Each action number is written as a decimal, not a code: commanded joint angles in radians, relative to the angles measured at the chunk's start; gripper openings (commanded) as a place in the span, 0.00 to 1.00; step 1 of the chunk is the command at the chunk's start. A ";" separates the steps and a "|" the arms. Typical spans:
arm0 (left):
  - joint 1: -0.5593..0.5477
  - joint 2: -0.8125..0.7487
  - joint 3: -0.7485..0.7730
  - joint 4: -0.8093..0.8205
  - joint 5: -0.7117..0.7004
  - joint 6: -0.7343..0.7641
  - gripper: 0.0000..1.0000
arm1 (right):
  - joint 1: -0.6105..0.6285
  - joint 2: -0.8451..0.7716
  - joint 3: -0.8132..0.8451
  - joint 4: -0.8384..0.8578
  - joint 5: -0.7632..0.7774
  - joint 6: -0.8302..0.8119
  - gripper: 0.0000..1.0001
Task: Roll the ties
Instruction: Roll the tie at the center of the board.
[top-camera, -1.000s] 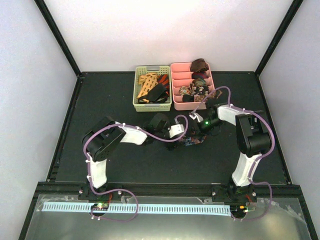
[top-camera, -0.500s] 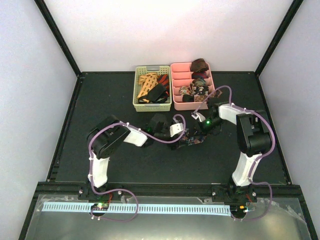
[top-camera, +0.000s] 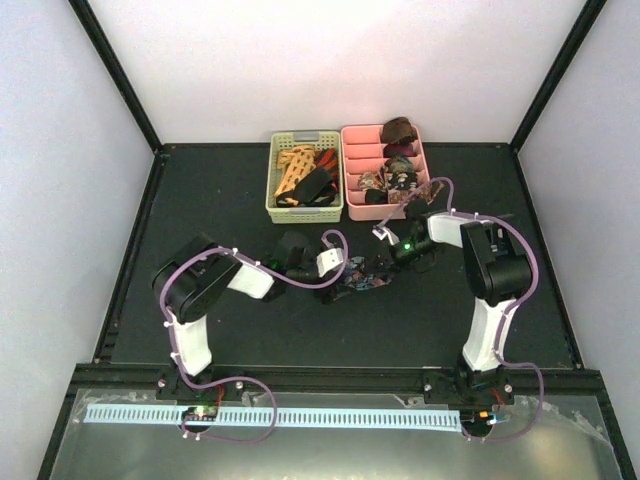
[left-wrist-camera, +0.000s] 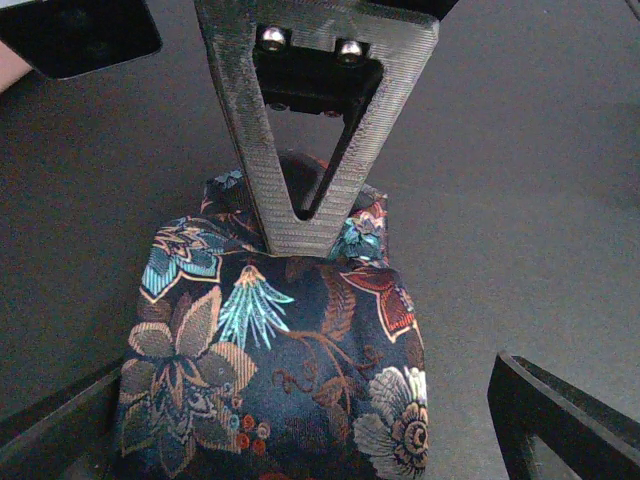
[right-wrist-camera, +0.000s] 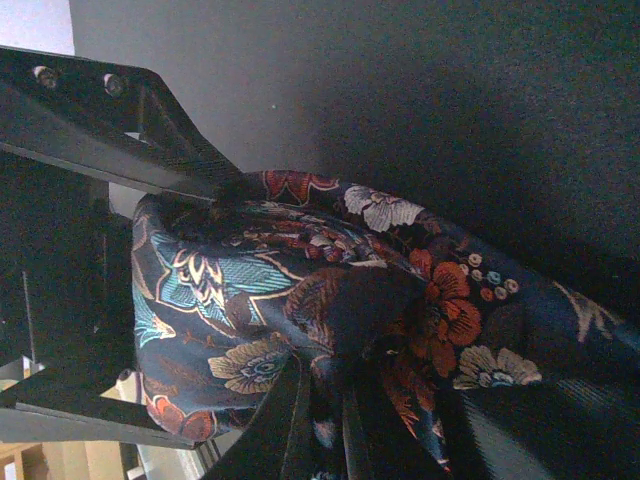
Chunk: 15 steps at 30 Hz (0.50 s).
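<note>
Black counter (top-camera: 200, 200) fills your overhead view, walled by pale panels. Near its centre lies the dark floral tie (top-camera: 362, 284), folded into a thick bundle. Your left hand (top-camera: 348, 283) comes at it from 9 o'clock with jaws spread wide, one finger on either side of the bundle and not pressing it. Your right hand (right-wrist-camera: 320, 430) comes from 2 o'clock, closed and pinching the tie's fabric. At 12 o'clock the green basket (top-camera: 305, 213) holds an orange lattice tie (top-camera: 295, 165) and a black tie (top-camera: 315, 185). Just beside it, the pink tray (top-camera: 385, 209) holds rolled coils.
</note>
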 joint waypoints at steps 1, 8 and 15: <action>0.006 0.040 0.029 0.075 0.053 0.043 0.93 | 0.013 0.072 -0.046 0.037 0.183 0.018 0.02; 0.009 0.139 0.090 0.167 0.093 0.034 0.92 | 0.012 0.111 -0.042 0.041 0.201 0.020 0.02; 0.009 0.196 0.131 0.204 0.098 -0.022 0.84 | 0.010 0.129 -0.038 0.054 0.209 0.034 0.02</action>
